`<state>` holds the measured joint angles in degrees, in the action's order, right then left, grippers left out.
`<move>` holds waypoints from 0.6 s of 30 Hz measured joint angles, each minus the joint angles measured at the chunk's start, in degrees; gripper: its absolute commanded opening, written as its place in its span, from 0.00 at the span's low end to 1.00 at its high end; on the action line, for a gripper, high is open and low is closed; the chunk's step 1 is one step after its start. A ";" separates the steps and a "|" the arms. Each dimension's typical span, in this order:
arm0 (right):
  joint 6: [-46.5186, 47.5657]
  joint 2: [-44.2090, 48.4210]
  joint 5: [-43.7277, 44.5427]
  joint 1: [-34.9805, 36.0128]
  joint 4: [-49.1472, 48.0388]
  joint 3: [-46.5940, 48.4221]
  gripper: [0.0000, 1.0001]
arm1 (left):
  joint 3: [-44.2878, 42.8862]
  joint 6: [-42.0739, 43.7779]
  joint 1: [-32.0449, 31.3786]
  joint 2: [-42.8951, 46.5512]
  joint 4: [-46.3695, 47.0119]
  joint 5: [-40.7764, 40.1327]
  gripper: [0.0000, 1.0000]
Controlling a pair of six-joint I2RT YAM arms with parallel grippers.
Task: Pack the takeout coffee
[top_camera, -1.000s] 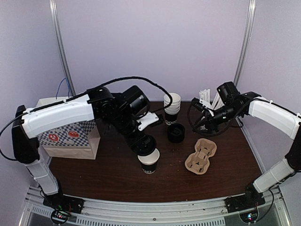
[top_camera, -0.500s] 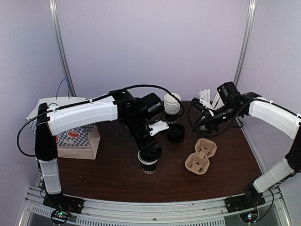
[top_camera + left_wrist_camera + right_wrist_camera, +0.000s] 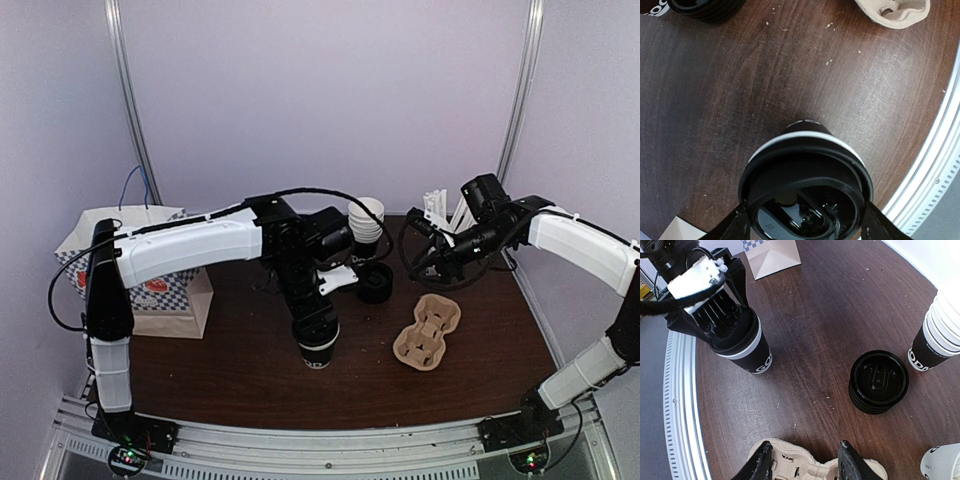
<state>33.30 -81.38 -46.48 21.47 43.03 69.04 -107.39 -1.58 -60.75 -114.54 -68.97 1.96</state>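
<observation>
The takeout coffee point(image 3: 318, 352) is a small black cup with white print, standing upright on the brown table a little left of centre; the same cup point(image 3: 747, 354) shows in the right wrist view. A black sip lid point(image 3: 805, 192) sits on its white rim. My left gripper point(image 3: 316, 328) reaches straight down over the cup, and its fingers point(image 3: 735, 227) press the lid's two sides. My right gripper point(image 3: 440, 262) hovers at the back right. It is open, with nothing between its fingers point(image 3: 761, 464).
A tan cardboard cup carrier point(image 3: 428, 332) lies right of the cup, below the right gripper. A short stack of bare black lids point(image 3: 374, 282) and a stack of cups point(image 3: 365, 232) stand behind. A checkered paper bag point(image 3: 140, 270) stands at left, a white cup of straws point(image 3: 440, 205) at the back.
The left arm came down over the cup. The cup's white inside showed one second ago and is now covered by the lid. The right arm has not moved.
</observation>
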 measured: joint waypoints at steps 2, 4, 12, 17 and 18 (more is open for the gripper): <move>0.02 -0.07 0.00 0.00 0.02 0.00 0.45 | -0.02 0.04 0.00 -0.63 -0.11 -0.26 0.69; 0.02 -0.17 0.00 0.00 0.02 0.00 0.45 | -0.11 0.07 0.00 -0.98 -0.11 -0.42 0.69; 0.00 -0.46 -0.04 0.00 0.02 0.00 0.45 | -0.44 0.22 0.00 -1.20 -0.13 -0.61 0.69; 0.00 -0.48 -0.22 0.00 0.02 0.00 0.45 | -1.64 0.24 0.00 -1.75 -0.15 -0.63 0.69; 0.00 -0.48 -0.24 0.00 0.02 0.00 0.45 | -1.90 0.26 0.00 -1.84 -0.11 -0.66 0.69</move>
<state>33.30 -81.87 -46.72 21.47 43.05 69.04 -109.30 -1.32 -60.75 -116.38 -69.08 1.30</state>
